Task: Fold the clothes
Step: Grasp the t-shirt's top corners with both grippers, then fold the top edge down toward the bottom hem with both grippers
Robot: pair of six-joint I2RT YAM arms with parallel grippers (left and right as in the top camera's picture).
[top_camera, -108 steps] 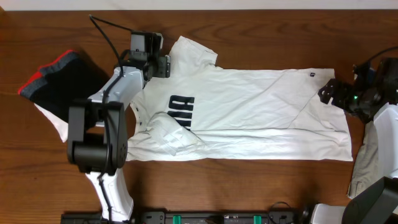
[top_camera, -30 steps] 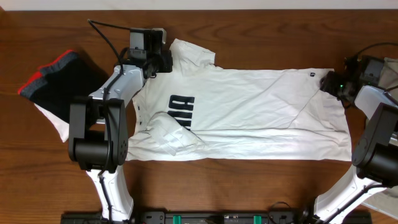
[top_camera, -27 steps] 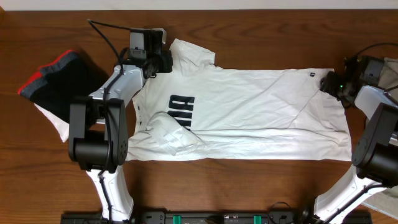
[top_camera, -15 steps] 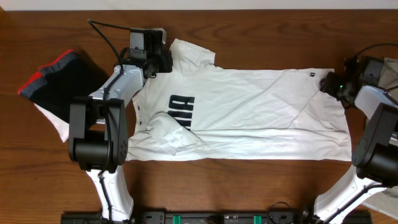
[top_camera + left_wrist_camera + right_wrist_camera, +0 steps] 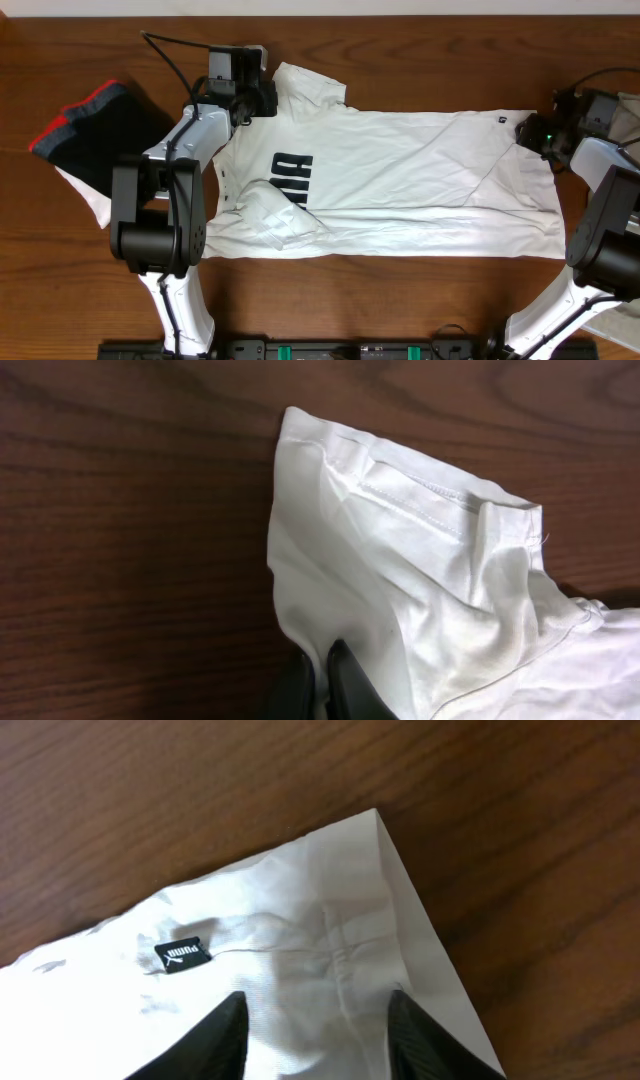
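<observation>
The T-shirt [image 5: 400, 180] lies flat on the table [image 5: 400, 300]. Its long axis runs left to right, with the lettering toward my left arm and the hem toward my right. Each arm is at its own end of the far edge, so neither has to reach across.

The left gripper [image 5: 318, 685] is closed at the sleeve border, but I cannot tell if cloth is really between the fingers. The right gripper [image 5: 315, 1000] has its jaws apart over the hem corner, just beside the small tag [image 5: 183, 955], and the cloth lies between them.

I judge the next fold should come toward the arm bases, where there is bare wood. A dark garment [image 5: 95, 130] limits the room on the left.
</observation>
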